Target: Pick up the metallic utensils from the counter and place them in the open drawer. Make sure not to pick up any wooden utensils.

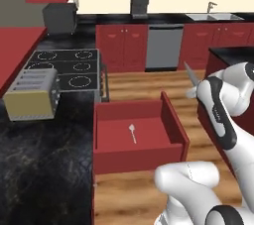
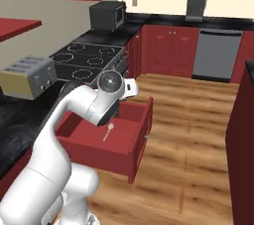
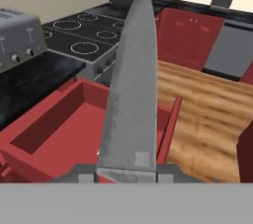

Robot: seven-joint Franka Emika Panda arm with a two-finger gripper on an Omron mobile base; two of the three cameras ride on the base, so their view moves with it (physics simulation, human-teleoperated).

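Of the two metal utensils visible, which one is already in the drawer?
The small spoon, lying flat on the floor of the open drawer. The knife is held in the end effector, blade pointing out.

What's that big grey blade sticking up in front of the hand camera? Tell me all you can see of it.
It is a knife with a broad, flat blade of dull, mottled grey metal that tapers to a point. A small square mark sits near its wide base. The gripper holds it at that base, the handle hidden. In the hand view it points over the open drawer towards the stove. From the left base view the blade rises slanted in the air, right of the drawer, touching nothing else.
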